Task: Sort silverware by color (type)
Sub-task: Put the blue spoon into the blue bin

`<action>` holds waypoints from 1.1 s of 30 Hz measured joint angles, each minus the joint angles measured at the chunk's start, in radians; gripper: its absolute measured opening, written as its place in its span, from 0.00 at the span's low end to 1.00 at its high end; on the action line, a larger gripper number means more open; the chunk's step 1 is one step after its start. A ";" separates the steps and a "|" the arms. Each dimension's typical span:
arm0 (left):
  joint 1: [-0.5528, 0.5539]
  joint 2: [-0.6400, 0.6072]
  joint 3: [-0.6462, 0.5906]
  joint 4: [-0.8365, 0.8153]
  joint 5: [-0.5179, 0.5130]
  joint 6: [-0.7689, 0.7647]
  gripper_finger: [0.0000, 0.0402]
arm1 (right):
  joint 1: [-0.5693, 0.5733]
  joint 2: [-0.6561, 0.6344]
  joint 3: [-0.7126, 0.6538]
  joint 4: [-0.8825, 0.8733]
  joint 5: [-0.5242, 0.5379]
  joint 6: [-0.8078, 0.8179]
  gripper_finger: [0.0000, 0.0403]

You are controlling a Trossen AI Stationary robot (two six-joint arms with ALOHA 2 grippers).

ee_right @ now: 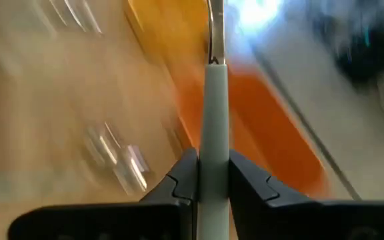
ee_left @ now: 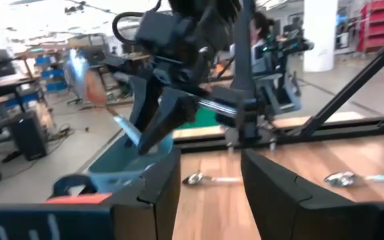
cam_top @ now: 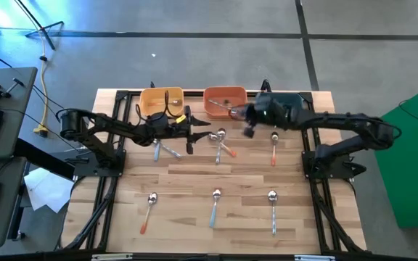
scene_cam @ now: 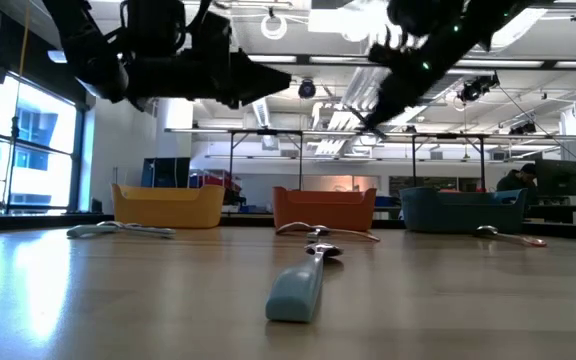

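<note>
Right gripper (ee_right: 212, 175): clenched on a pale-handled spoon (ee_right: 213, 100), raised over the orange bin (cam_top: 223, 100) at the table's far edge. Centre before release. Left gripper (cam_top: 194, 136): parted, empty.

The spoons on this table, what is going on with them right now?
The right gripper is shut on a light-handled spoon, held in the air by the orange bin at the table's far edge. The left gripper, jaws open and empty, hovers near the yellow bin. About eight more spoons lie loose on the wooden table, some by the bins, three in a near row.
</note>
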 joint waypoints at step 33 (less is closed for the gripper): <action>0.354 -0.074 -0.031 0.006 0.001 -0.110 0.34 | -0.595 0.154 0.071 -0.654 -0.037 -0.242 0.10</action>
